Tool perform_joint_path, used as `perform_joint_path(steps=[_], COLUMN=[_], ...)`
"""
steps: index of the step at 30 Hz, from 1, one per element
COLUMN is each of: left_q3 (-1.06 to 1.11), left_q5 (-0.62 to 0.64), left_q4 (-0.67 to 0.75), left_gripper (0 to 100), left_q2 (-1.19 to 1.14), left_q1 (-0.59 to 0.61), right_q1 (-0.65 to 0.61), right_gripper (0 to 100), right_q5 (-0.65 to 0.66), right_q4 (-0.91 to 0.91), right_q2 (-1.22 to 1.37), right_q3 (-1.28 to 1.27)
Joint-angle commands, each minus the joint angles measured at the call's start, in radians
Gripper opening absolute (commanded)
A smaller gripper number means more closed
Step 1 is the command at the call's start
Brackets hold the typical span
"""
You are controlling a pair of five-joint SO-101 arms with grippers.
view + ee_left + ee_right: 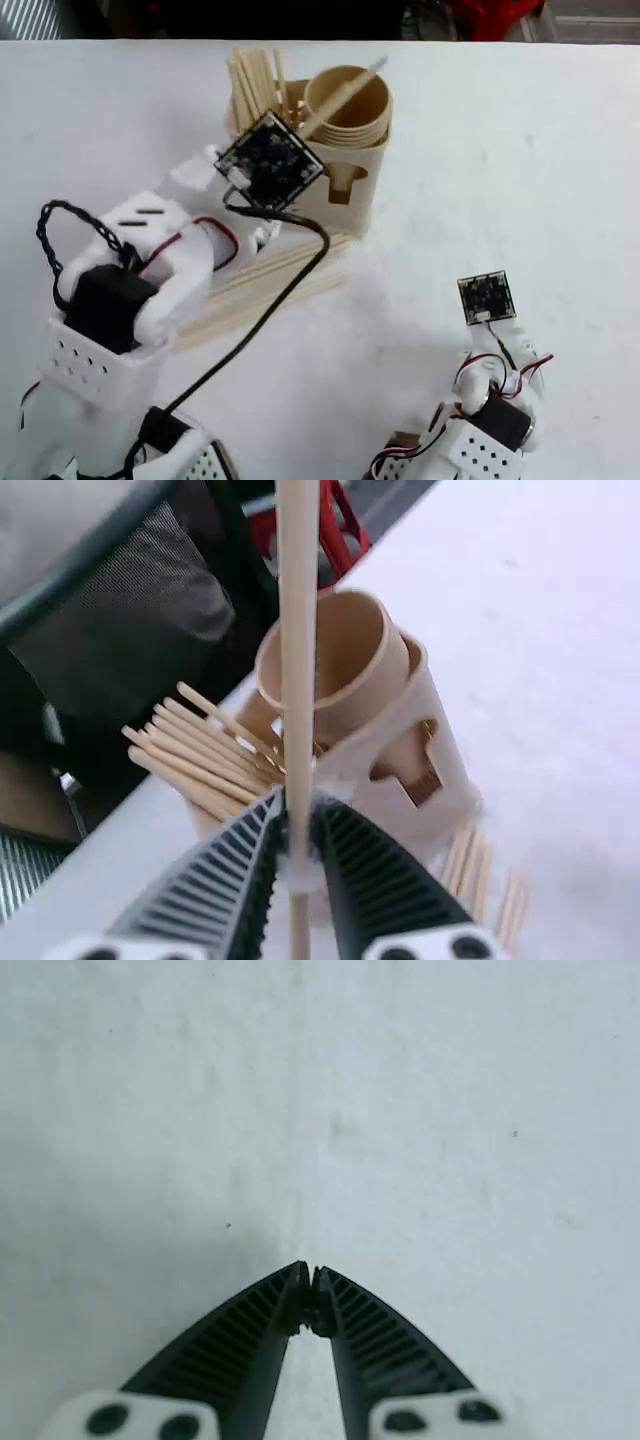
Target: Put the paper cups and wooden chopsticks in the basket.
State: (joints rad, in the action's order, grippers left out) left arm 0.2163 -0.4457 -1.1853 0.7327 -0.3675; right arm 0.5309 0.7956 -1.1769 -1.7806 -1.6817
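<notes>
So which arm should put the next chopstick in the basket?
Left. The left gripper is shut on a chopstick right at the basket with the paper cups. The right gripper is shut on nothing, over bare table.

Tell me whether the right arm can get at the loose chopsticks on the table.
Probably yes. Bare table lies between the right arm and the loose chopsticks' near ends; its jaws are shut on nothing. The left arm covers their far ends.
</notes>
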Motion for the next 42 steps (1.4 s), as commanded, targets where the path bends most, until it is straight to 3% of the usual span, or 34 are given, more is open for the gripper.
perform_joint_path(steps=[1, 11, 14, 18, 22, 25, 32, 42], left_q3=[-0.04, 0.012, -0.051, -0.166, -0.23, -0.236, -0.238, -0.267], left_q5=[0.011, 0.285, 0.365, 0.486, 0.52, 0.526, 0.68, 0.69], left_q4=[0.267, 0.855, 0.919, 0.879, 0.807, 0.75, 0.568, 0.45], left_gripper=[2, 2, 2, 2, 2, 2, 2, 10], left_q2=[0.019, -0.271, -0.39, -0.536, -0.633, -0.647, -0.601, -0.585], left_q1=[0.01, 0.105, 0.154, 0.211, 0.229, 0.229, 0.229, 0.229], right_q1=[0.001, 0.001, 0.001, 0.001, 0.001, 0.001, 0.001, 0.001], right_gripper=[1.7, 1.7, 1.7, 1.7, 1.7, 1.7, 1.7, 1.7], right_q5=[0.002, 0.002, 0.002, 0.002, 0.002, 0.002, 0.002, 0.002], right_q4=[0.015, 0.015, 0.015, 0.015, 0.015, 0.015, 0.015, 0.015], right_q2=[-0.004, -0.004, -0.004, -0.004, -0.004, -0.004, -0.004, -0.004], right_q3=[-0.009, -0.009, -0.009, -0.009, -0.009, -0.009, -0.009, -0.009])
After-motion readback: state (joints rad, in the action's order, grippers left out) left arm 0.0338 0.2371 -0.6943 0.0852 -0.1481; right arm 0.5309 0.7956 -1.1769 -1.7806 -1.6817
